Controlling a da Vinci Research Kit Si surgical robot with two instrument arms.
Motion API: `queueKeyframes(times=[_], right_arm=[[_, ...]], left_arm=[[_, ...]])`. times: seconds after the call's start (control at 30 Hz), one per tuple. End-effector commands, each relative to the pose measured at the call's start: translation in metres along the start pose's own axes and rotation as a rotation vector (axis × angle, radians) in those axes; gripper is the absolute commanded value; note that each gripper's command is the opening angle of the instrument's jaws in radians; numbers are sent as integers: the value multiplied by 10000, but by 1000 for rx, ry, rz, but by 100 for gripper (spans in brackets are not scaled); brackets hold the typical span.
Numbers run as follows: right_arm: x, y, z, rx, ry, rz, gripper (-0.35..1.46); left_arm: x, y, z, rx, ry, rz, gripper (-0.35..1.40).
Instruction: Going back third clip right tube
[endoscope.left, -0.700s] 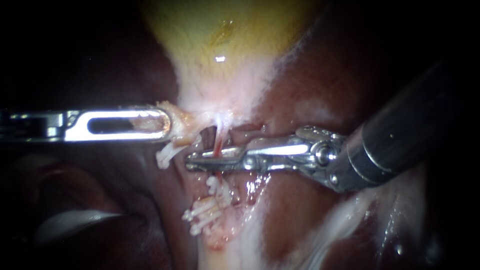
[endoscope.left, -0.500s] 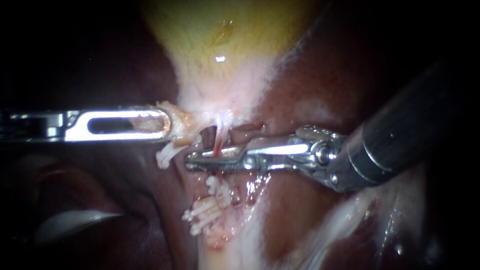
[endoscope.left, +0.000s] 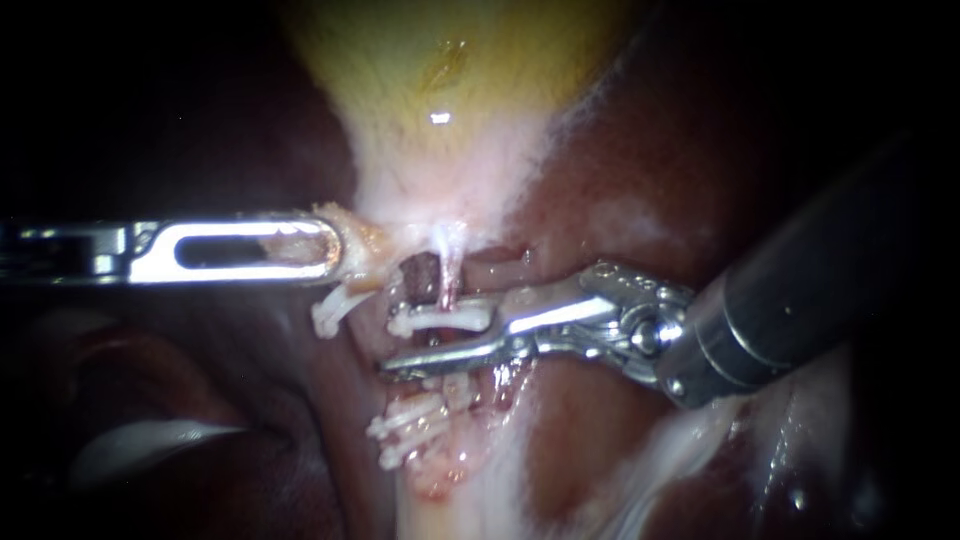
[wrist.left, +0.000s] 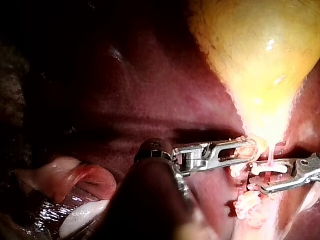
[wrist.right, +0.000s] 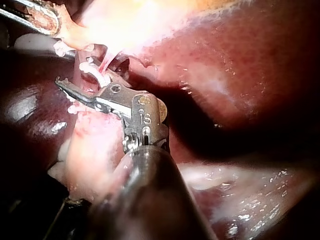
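The yellow gallbladder (endoscope.left: 450, 90) lies on the dark red liver (endoscope.left: 620, 150). It gets thin at its lower end, and a thin pink tube (endoscope.left: 447, 275) runs down from there.

The left instrument (endoscope.left: 325, 250) comes in flat from the side. Its jaws are closed tight on the thin end of the gallbladder. A bit of pale tissue shows through the slot in the jaw.

The right instrument (endoscope.left: 430, 340) reaches across to the pink tube. Its jaws stand a little apart, with a narrow gap between them, and they grip nothing. A white clip (endoscope.left: 440, 318) sits across the pink tube, right at the upper jaw. The lower jaw lies just under it.

More white clips (endoscope.left: 410, 425) sit in a bunch farther down. One more clip (endoscope.left: 335, 305) hangs just under the left instrument's tip.
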Motion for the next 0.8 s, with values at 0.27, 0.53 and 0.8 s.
queueKeyframes(times=[0.27, 0.53, 0.8], right_arm=[[-12, 16, -4, -41, 4, -100, 50], [-17, 29, -27, -60, 2, -170, 50], [-16, 23, -44, -57, -3, -214, 50]], left_arm=[[1, -2, 0, 0, -1, 0, -35], [1, -2, 0, -1, -1, 0, -35], [1, -2, 0, -1, -1, 0, -35]])
